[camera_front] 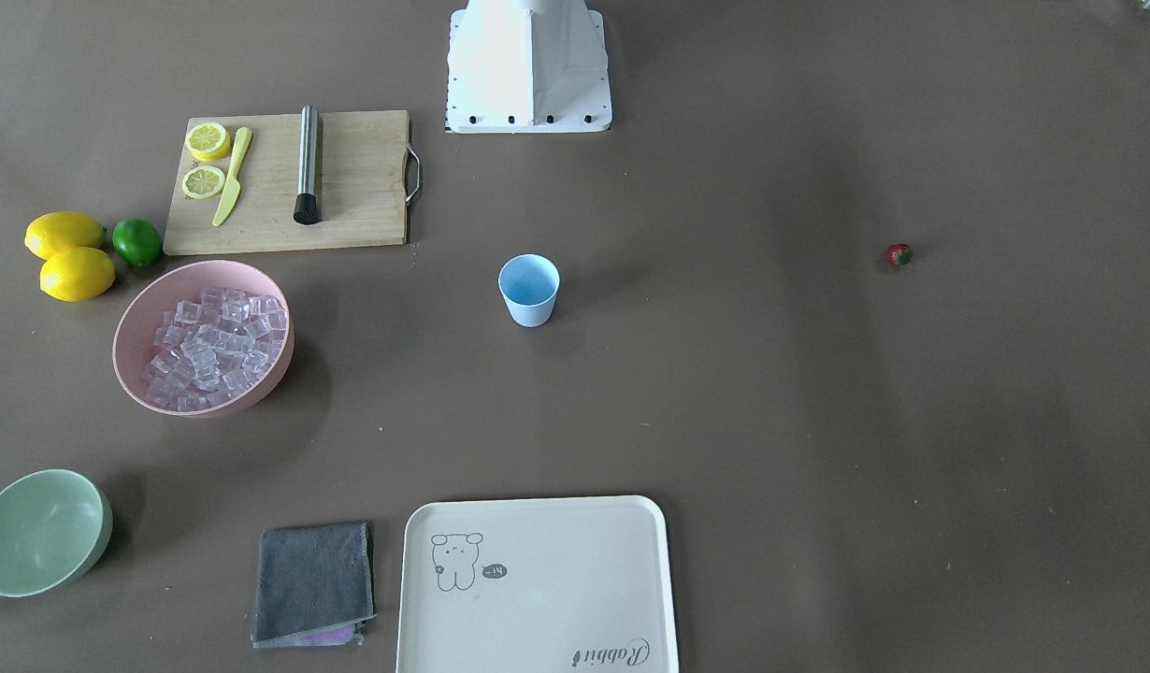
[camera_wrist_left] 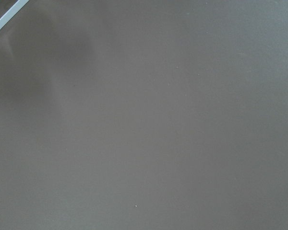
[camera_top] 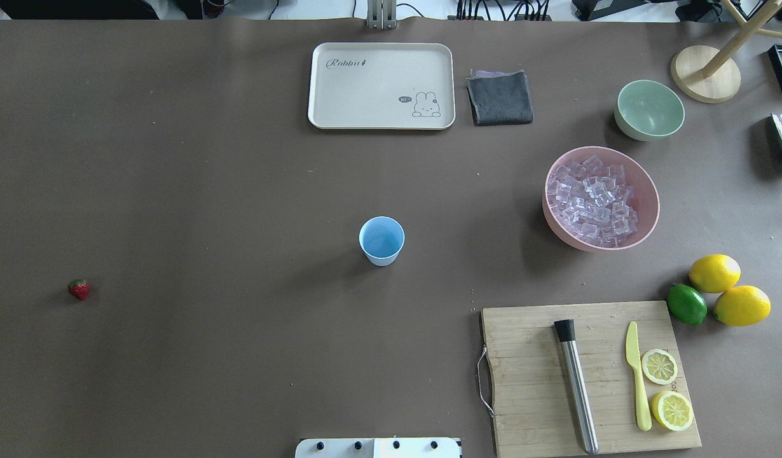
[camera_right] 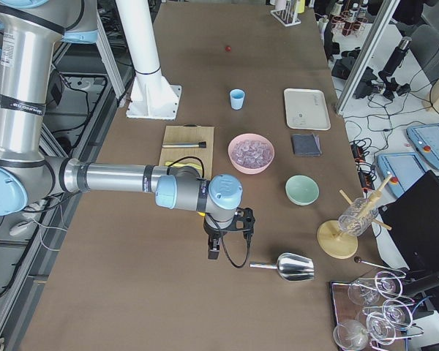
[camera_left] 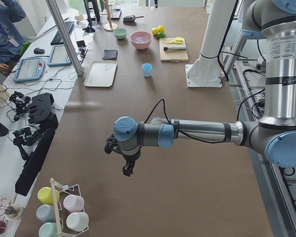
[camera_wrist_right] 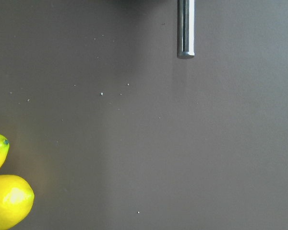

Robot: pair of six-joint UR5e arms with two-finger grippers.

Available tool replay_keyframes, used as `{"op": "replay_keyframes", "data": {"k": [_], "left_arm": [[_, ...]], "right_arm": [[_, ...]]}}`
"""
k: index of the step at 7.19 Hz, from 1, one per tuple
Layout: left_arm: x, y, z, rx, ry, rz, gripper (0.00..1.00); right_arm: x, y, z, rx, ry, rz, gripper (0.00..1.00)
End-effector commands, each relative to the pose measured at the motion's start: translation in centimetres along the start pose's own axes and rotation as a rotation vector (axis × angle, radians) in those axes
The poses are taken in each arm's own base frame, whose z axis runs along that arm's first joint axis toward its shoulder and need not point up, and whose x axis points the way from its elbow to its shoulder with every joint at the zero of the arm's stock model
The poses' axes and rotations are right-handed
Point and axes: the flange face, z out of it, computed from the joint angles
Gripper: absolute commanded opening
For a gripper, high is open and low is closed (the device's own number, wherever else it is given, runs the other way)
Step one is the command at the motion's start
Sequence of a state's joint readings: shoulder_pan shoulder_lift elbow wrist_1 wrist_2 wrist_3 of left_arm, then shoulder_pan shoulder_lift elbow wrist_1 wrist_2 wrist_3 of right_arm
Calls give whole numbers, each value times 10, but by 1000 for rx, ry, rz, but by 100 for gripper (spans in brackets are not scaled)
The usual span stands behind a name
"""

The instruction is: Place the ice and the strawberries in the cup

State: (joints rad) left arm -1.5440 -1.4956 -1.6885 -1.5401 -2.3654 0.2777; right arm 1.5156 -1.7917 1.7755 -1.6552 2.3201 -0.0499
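The light blue cup (camera_top: 381,240) stands upright mid-table, also in the front view (camera_front: 528,290). The strawberry (camera_top: 79,289) lies alone far to the left, but far to the right in the front view (camera_front: 899,253). The ice (camera_top: 593,202) fills the pink bowl (camera_front: 137,318) on the right. My left gripper (camera_left: 128,170) shows only in the left side view, hanging over bare table far from the cup. My right gripper (camera_right: 213,252) shows only in the right side view, next to a metal scoop (camera_right: 293,267). I cannot tell whether either is open or shut.
A cutting board (camera_top: 588,375) holds a muddler (camera_top: 576,388), a yellow knife and lemon halves. Two lemons (camera_top: 728,289) and a lime (camera_top: 686,304) lie beside it. A pale green bowl (camera_top: 649,109), grey cloth (camera_top: 499,97) and tray (camera_top: 381,86) sit at the far edge.
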Motion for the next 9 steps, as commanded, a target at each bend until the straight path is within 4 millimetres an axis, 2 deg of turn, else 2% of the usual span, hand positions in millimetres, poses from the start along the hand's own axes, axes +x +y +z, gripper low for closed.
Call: {"op": "replay_keyframes", "data": {"k": [1,3,6,8,9], "left_arm": [[5,10,-3,4,-1,3,98],[8,9,-4,10,4,11,98],[11,-4,-11,31,-9,29,98],[19,-9,-18,54,-6,51,98],[22,-24,-26,84,-15,79,98]], "right_arm": [[0,0,0,-1,1,1,100],[1,0,1,-3,1,3,100],[-5,-4,-6,12,0,-9,100],[-22,-18,-34,75,7,-46,100],[-29,-25,-43,93,6,-59,100]]}}
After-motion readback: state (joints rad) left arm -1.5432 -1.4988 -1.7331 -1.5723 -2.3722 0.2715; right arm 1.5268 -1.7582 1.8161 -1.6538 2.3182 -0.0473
